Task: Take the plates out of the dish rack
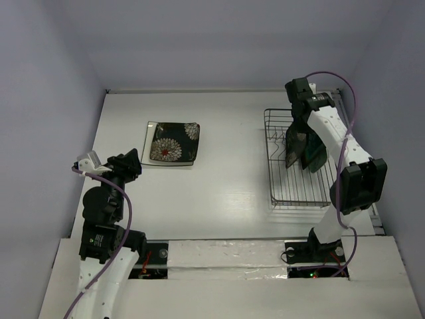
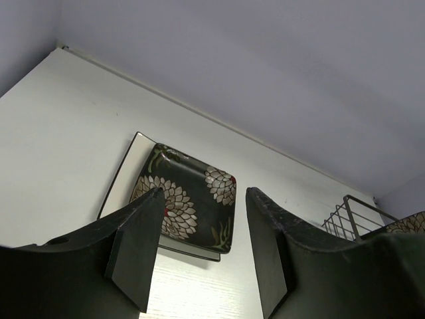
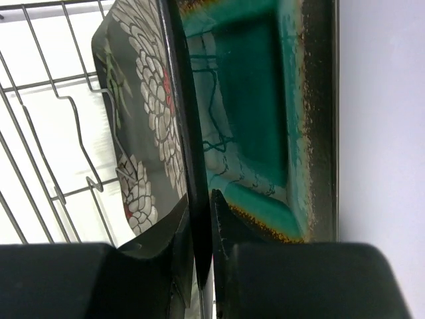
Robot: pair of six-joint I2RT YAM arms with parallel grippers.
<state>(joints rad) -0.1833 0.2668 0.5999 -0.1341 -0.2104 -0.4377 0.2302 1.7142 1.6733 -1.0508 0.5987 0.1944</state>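
Closest in the right wrist view, the 2 dark fingers (image 3: 159, 242) of the right tool (image 3: 200, 199) are pinching the thin edge of the upright flowered plate (image 3: 143, 100), 1 finger on each face, so this tool is clamped onto it. That plate is standing on edge among the wires of the dish rack (image 3: 40, 133), and its black face with white and red flowers is facing the left of the view. Just beside it, on the other side of the tool, the teal plate (image 3: 255, 100) is also standing on edge, with its speckled dark brown rim showing. Whether the 2 plates are touching I cannot tell. In the top view, the right arm is reaching over the far part of the rack, which is sitting on the right side of the bench (image 1: 226, 193). Both plates are leaning near the rack's middle under the tool.

The left tool (image 2: 202, 199) is hanging released above the left side of the bench, its jaws spread wide with nothing between them. Beyond its fingers the flat flowered plate (image 2: 186, 199) is lying face up, resting on top of the white plate (image 2: 119, 183), whose pale edge is peeking out on the left and near sides. This stack of 2 is lying well apart from the rack.
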